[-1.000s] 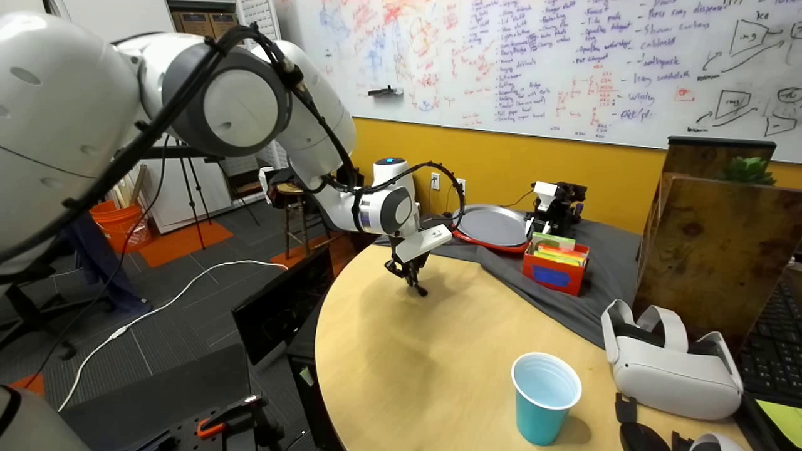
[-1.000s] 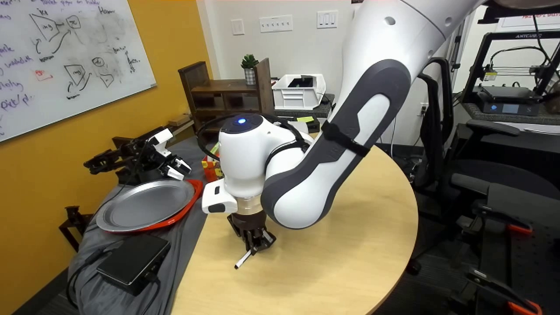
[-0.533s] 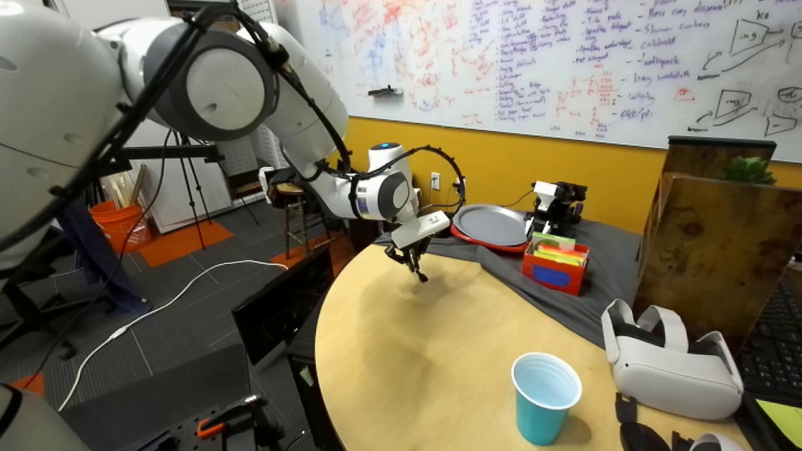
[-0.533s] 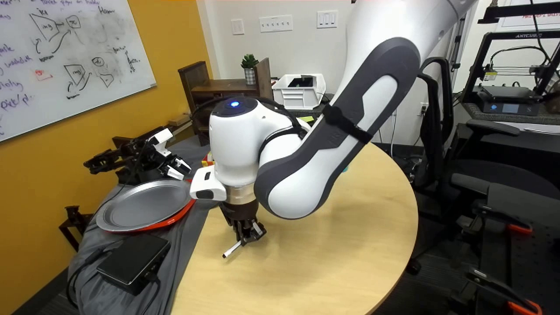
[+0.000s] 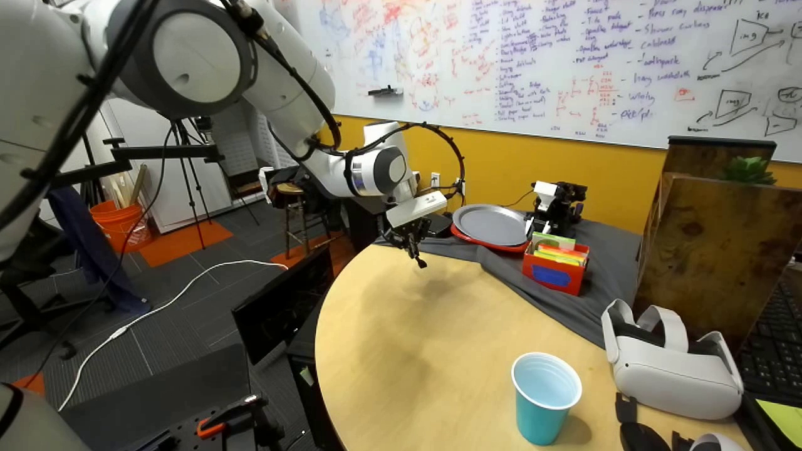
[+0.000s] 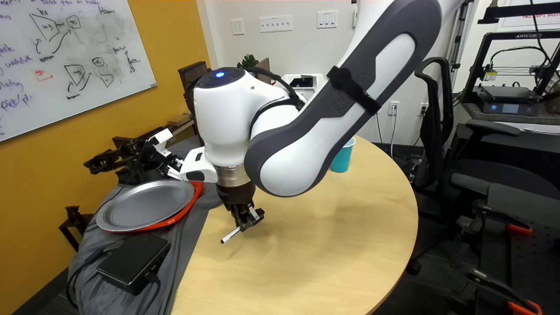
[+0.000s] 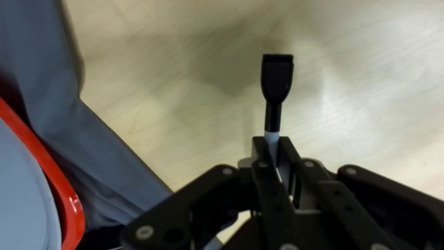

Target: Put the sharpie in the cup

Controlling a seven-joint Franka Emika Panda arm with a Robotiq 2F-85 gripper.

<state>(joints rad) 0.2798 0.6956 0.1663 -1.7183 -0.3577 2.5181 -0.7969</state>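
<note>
The sharpie (image 7: 276, 83) shows in the wrist view as a dark cap with a pale barrel. My gripper (image 7: 272, 147) is shut on its barrel, and the cap points away from the fingers. The rest of the barrel is hidden between the fingers. In an exterior view the sharpie (image 6: 231, 235) sticks out tilted from the gripper (image 6: 241, 226), above the table. The gripper also shows in an exterior view (image 5: 413, 252), over the far part of the table. The light blue cup (image 5: 542, 413) stands upright at the near right, well apart from the gripper. The cup (image 6: 342, 159) is partly behind the arm.
The round wooden table (image 5: 401, 351) lies under the arm. A white VR headset (image 5: 677, 369) sits right of the cup. A red box of packets (image 5: 556, 266), a grey round pan (image 5: 490, 224) and a small black robot arm (image 5: 557, 203) stand on the grey cloth.
My gripper has risen from the table with the sharpie held in it. The cup has come into view from behind the arm in an exterior view; it has not moved.
</note>
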